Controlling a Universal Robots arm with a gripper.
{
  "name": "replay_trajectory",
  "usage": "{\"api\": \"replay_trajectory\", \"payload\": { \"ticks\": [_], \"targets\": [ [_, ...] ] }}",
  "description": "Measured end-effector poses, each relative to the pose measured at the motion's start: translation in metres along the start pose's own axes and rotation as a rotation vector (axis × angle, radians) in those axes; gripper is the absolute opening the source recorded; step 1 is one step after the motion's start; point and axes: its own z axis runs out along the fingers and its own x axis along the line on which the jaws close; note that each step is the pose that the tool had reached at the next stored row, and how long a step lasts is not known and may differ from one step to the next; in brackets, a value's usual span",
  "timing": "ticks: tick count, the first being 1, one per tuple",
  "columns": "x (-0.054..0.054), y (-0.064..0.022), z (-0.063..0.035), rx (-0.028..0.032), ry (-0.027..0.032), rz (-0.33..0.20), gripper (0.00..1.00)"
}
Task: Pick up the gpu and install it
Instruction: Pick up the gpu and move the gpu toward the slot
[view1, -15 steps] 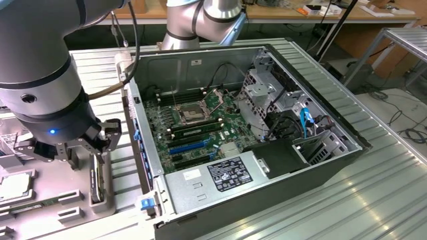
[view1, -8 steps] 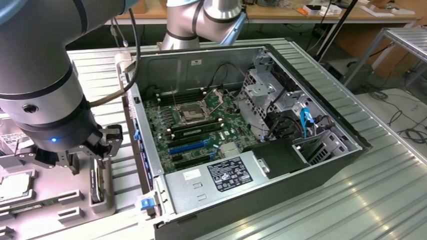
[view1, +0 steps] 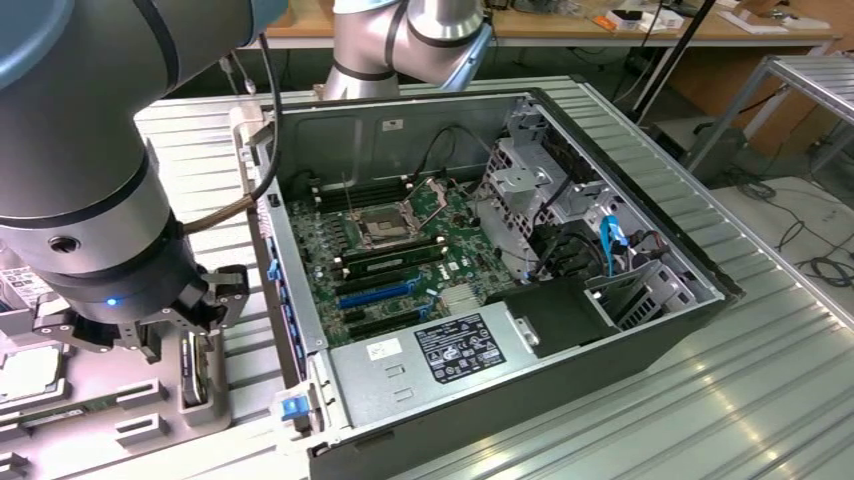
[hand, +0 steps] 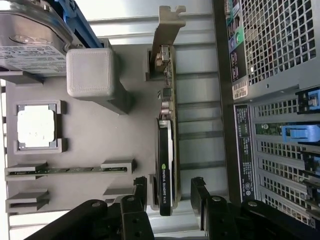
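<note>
The computer case (view1: 387, 135) lies open on its side, off to the exterior view's right of the gripper (hand: 169, 185), its board and slots bare. The arm (view1: 80, 170) reaches down over the grey parts tray (hand: 110, 145), which sits directly beneath the gripper. In the tray the graphics card (hand: 166, 150) stands on edge in its slot, the silver bracket at the end far from the gripper.

The jaws are part open and hold nothing. The near end of the card sits in the gap, with one of the fingers (hand: 140, 192) on each side and daylight between both and the card.

This looks like the pick-up step, at the point just short of a grip. Closing cleanly calls for the fingers to be square to the card's flat faces and low enough to clamp its body, not its thin top edge.
</note>
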Motion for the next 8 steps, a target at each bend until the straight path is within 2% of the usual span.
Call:
{"api": "replay_trajectory", "payload": {
  "ticks": [8],
  "targets": [
    [-0.0001,-0.0025,0.0012,-0.0015,0.0001,0.000,0.48]
  ]
}}
